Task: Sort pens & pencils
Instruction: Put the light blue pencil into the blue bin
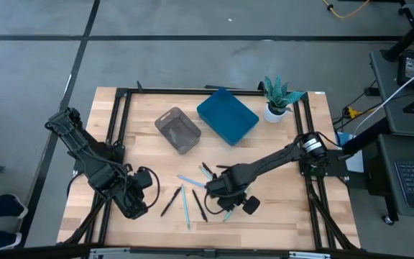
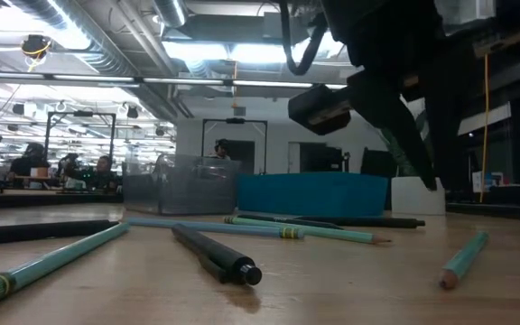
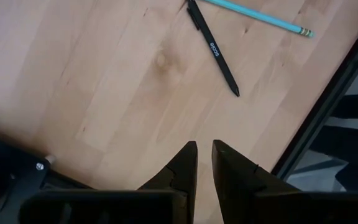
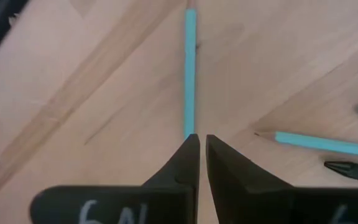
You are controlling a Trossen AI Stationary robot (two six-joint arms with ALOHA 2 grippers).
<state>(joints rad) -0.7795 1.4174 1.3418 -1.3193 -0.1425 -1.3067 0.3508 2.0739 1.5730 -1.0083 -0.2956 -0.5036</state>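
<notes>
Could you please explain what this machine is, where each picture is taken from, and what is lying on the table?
These are two dark robot arms at a wooden table. One picture looks straight down, one looks level across the tabletop, and two come from cameras on the wrists. Light blue pencils and black pens lie scattered on the wood. Behind them sit a clear bin, a blue bin and a potted plant. The left gripper waits near the table's edge, empty. The right gripper, fingers nearly together, is over a blue pencil, holding nothing.

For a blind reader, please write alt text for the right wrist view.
The right gripper, shut and empty, hovers over the wooden table, its tips over a light blue pencil. A second blue pencil lies nearby.
</notes>
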